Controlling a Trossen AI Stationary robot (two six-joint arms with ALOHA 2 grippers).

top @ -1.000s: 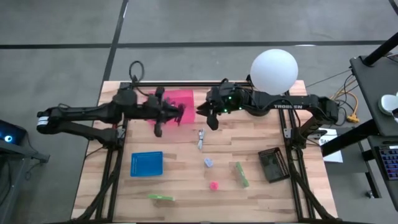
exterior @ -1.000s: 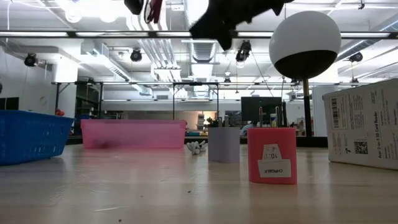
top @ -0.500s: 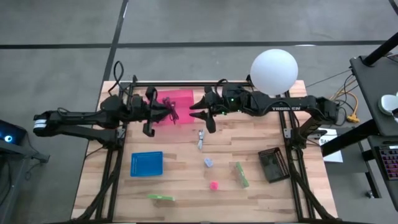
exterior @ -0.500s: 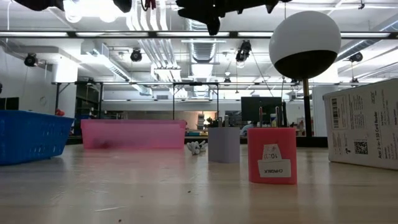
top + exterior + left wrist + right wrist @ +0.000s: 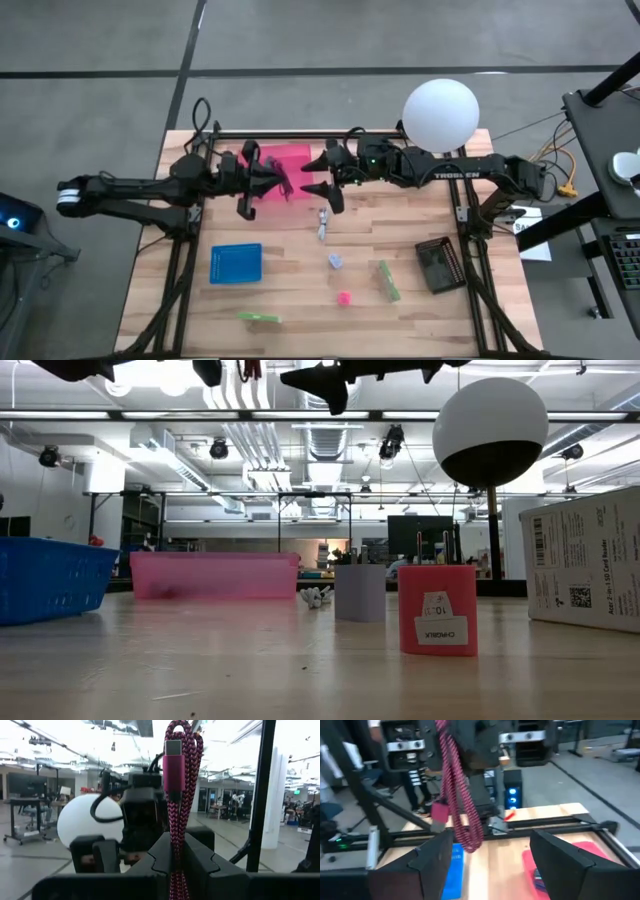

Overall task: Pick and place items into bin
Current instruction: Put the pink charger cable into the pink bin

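A looped pink braided cable (image 5: 181,795) is clamped between the jaws of the left gripper (image 5: 262,180) and is held in the air over the pink bin (image 5: 280,175), which sits at the far middle of the table (image 5: 290,290). In the left wrist view the cable is seen standing upright between the two dark fingers (image 5: 200,862), with its metal plug at the top. In the right wrist view the same cable (image 5: 460,805) is seen hanging from the other arm, in front of the right gripper's own jaws.

The right gripper (image 5: 328,180) is held just beside the bin's near right corner, facing the left gripper, and its jaws are spread wide apart with nothing between them.

The other items are left lying on the table: a bundled white cable just in front of the bin, a small lavender block (image 5: 335,261) nearer the front, a small pink block (image 5: 344,298) beyond that, a green stick (image 5: 388,280) to the right of the blocks, and another green stick (image 5: 259,317) near the front left. A blue bin (image 5: 236,263) is set on the left half of the table, and a dark box (image 5: 440,264) on the right. A white globe lamp (image 5: 440,113) is seen above the far right edge.
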